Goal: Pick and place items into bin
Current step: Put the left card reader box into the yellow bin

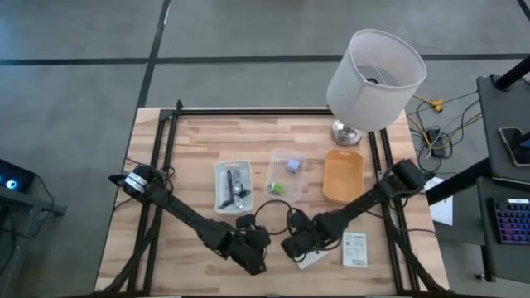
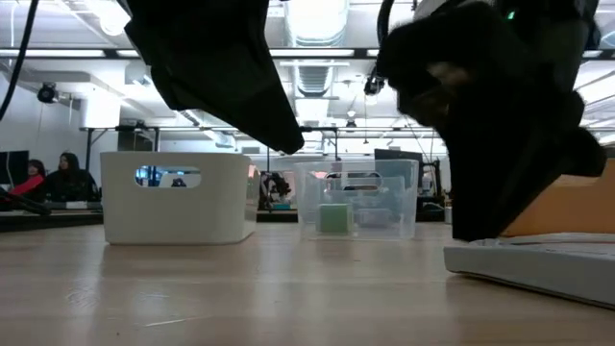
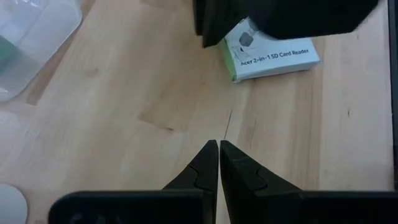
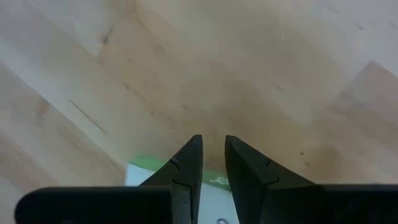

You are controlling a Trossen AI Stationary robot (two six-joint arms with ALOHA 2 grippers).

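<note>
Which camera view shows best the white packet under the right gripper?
The left wrist view: the white packet shows its printed label. The high view shows only a corner under the right gripper; the low view, its edge; the right wrist view, a green-edged part.

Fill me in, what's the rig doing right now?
Sorting loose items into bins. The right gripper is down at the table's front edge with its fingers narrowly apart over a white packet with a green edge; whether it grips the packet can't be seen. The left gripper is shut and empty just beside it. Another white packet lies to the right. The white bin holds dark items, the clear bin a green piece and a lavender block, and the orange bin looks empty.
</note>
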